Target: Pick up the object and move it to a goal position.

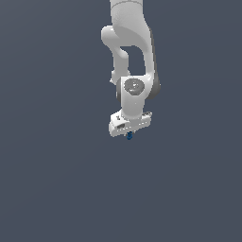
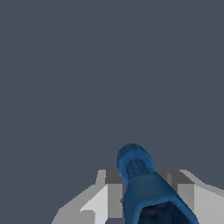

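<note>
The object (image 1: 129,136) is a tiny bright-blue knobbly piece that pokes out just below my white gripper (image 1: 129,133) in the exterior view. In the wrist view the object (image 2: 142,183) fills the space between the two grey-white fingers (image 2: 109,197), one finger on each side of it, its rounded end sticking out past the tips. The gripper is shut on it. The white arm (image 1: 132,61) hangs down from the top of the exterior view. No goal marker shows in either view.
Only a flat dark grey-blue surface (image 1: 56,179) shows around and under the arm. No other objects, containers or edges are in view.
</note>
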`<state>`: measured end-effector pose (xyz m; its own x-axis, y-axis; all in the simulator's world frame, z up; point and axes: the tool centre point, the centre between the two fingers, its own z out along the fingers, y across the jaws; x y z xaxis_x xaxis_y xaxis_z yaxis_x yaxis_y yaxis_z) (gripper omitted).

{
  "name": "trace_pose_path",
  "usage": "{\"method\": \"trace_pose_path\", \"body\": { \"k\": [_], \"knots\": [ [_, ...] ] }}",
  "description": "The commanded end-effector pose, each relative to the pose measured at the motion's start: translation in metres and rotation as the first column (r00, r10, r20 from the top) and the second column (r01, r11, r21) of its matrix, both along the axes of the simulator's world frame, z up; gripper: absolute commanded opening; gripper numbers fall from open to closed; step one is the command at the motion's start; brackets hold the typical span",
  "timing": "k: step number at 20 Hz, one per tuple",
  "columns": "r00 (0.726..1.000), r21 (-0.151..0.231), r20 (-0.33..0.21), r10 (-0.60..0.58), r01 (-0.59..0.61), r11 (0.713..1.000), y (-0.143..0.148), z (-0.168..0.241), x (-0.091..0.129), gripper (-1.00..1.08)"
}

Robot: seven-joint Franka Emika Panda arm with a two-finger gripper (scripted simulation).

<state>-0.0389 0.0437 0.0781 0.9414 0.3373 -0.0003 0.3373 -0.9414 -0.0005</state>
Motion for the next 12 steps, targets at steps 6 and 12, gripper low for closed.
{"method": "trace_pose_path", "body": {
  "k": [6, 12],
  "knots": [
    [1.0, 0.001, 0.001, 0.0, 0.0, 1.0, -0.011, 0.052, 0.033, -1.0],
    [1.0, 0.001, 0.001, 0.0, 0.0, 1.0, -0.022, 0.101, 0.064, -1.0]
  ]
}}
